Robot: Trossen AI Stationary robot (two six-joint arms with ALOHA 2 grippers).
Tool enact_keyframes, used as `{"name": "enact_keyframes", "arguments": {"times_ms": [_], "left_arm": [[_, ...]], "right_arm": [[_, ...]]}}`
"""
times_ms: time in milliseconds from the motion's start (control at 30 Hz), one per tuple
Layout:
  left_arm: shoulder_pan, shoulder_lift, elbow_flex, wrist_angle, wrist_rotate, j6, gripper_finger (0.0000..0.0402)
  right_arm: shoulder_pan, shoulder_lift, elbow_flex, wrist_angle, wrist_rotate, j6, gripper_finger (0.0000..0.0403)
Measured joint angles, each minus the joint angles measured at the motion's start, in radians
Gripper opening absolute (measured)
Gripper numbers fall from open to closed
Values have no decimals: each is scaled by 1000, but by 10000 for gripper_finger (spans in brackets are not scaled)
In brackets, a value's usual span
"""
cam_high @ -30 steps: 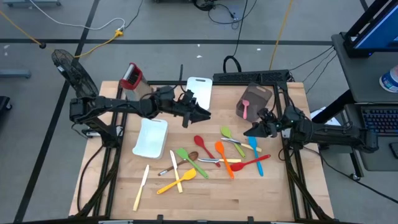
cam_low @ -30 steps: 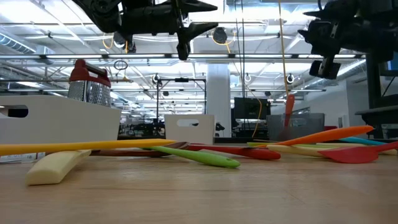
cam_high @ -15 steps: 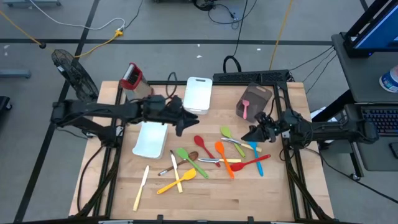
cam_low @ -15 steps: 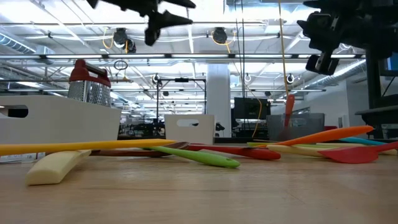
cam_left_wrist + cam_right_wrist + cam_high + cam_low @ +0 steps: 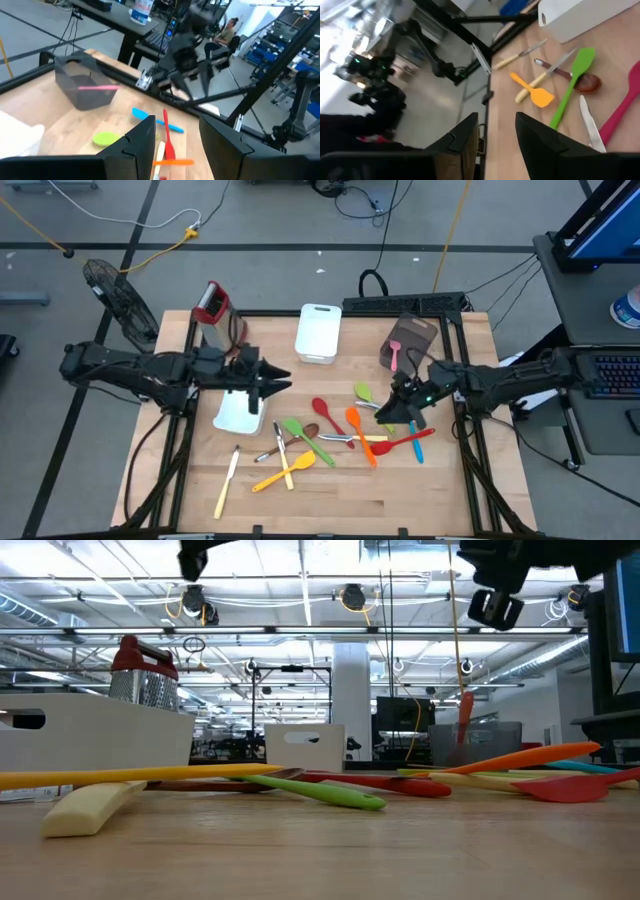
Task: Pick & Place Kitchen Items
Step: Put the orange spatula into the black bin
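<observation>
Several coloured utensils lie flat in a heap on the wooden table: a red spoon (image 5: 324,410), an orange spatula (image 5: 355,423), a green spatula (image 5: 301,433), a yellow spatula (image 5: 285,470), a blue spatula (image 5: 409,422), a green spoon (image 5: 365,393) and a cream knife (image 5: 228,479). My right gripper (image 5: 384,413) hangs open and empty above the heap's right side, and it also shows in its own wrist view (image 5: 500,140). My left gripper (image 5: 277,383) is open and empty above the white tray (image 5: 238,416), and it also shows in its own wrist view (image 5: 175,145).
A grey bin (image 5: 412,338) at the far right holds a pink utensil (image 5: 395,358). A white bin (image 5: 318,332) stands at the far middle. A metal grater with a red top (image 5: 210,304) stands at the far left. A brown wooden spoon (image 5: 582,83) lies under the green spatula.
My left gripper has drawn back from beside the white bin toward the table's left edge and now hangs over the white tray. My right gripper has gone toward the table's left and near edges, over the utensils. No utensil has moved.
</observation>
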Motion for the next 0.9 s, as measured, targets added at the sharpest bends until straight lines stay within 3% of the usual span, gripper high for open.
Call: {"name": "enact_keyframes", "arguments": {"times_ms": [233,567,900], "left_arm": [[-32,-90,-75,-8,5,-26,157],[-85,-164,-80,-119,8,18,157],[-108,-296,-80,-251,5,95,157]], "right_arm": [[105,150,124,-78,149,-6,136],[232,323,201,-146,355,43,179],[288,457,415,-499,429,23,200]]}}
